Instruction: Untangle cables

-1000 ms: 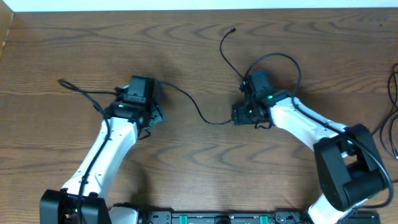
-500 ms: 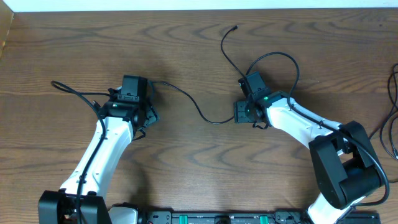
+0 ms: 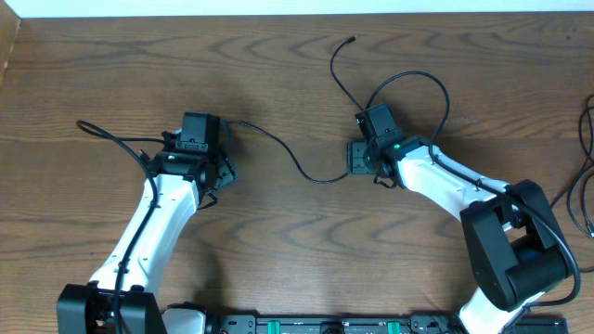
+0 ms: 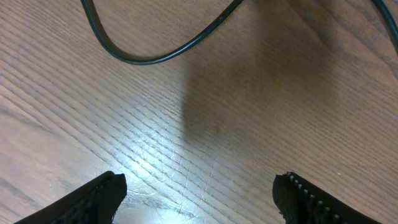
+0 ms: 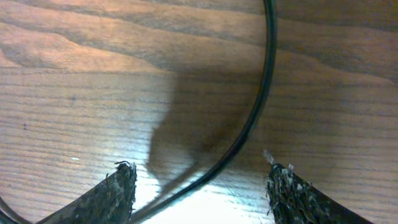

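A thin black cable (image 3: 320, 182) lies on the wooden table (image 3: 278, 260). It runs from beside my left gripper (image 3: 206, 141) in a dip to my right gripper (image 3: 355, 158), then on to a small plug end (image 3: 351, 40) at the back. In the left wrist view the gripper (image 4: 199, 183) is open over bare wood, with the cable (image 4: 143, 60) curving just ahead of the fingertips. My right gripper (image 5: 200, 171) is open too, and the cable (image 5: 264, 93) runs between its fingers.
Thicker black leads loop off each arm's camera box, one to the left (image 3: 102, 132) and one over the right wrist (image 3: 418, 76). More dark cords (image 3: 587, 176) hang at the table's right edge. A pale strip (image 3: 278, 6) borders the far side.
My left gripper has barely moved. My right gripper has moved a little toward the back along the cable. Both stay open.
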Tool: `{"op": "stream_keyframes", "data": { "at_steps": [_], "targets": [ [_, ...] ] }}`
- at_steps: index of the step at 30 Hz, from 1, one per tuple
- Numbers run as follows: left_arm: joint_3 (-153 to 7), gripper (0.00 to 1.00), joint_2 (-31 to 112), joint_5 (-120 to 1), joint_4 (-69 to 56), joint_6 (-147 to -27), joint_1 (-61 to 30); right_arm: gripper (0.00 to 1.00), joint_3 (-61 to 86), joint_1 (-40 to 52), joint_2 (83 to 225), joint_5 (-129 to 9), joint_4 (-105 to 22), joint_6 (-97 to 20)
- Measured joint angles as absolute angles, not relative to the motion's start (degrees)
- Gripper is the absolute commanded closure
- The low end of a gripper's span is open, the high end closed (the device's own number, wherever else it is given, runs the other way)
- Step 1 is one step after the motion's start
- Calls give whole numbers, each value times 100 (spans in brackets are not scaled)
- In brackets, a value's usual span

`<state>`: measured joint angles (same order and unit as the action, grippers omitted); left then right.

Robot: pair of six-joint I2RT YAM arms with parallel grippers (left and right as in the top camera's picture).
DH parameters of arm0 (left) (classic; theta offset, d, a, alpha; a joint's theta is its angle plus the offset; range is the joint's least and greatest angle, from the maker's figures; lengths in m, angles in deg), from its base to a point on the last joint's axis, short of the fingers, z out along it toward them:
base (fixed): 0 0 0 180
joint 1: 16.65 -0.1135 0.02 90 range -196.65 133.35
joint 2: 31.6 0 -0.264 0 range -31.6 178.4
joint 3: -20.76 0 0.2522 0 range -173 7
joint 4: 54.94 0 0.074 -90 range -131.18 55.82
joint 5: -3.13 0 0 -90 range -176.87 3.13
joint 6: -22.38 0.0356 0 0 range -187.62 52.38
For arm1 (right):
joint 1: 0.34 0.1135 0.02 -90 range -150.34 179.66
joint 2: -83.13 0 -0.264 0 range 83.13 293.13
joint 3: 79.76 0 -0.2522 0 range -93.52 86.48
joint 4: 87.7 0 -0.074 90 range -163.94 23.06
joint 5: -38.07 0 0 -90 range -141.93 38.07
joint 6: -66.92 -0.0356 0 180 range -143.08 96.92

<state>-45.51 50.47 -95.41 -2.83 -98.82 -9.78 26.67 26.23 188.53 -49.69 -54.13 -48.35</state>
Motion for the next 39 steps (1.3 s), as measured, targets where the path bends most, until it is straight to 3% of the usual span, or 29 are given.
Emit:
{"op": "stream_keyframes", "data": {
  "at_steps": [18,19,21,39],
  "targets": [
    [-4551,16,5047,-9541,-194,-9882,-978,34,2647,2623,18851,-4408,-4422,-4608],
    [-4551,8,5047,-9541,-194,-9882,-978,33,2643,2623,18851,-4392,-4381,-4608],
    [-4551,7,5047,-9545,-189,-9879,-978,32,2636,2623,18849,-4373,-4355,-4606],
    [-4551,6,5047,-9582,-161,-9864,-980,31,2632,2625,18849,-4340,-4335,-4608]
  ]
}}
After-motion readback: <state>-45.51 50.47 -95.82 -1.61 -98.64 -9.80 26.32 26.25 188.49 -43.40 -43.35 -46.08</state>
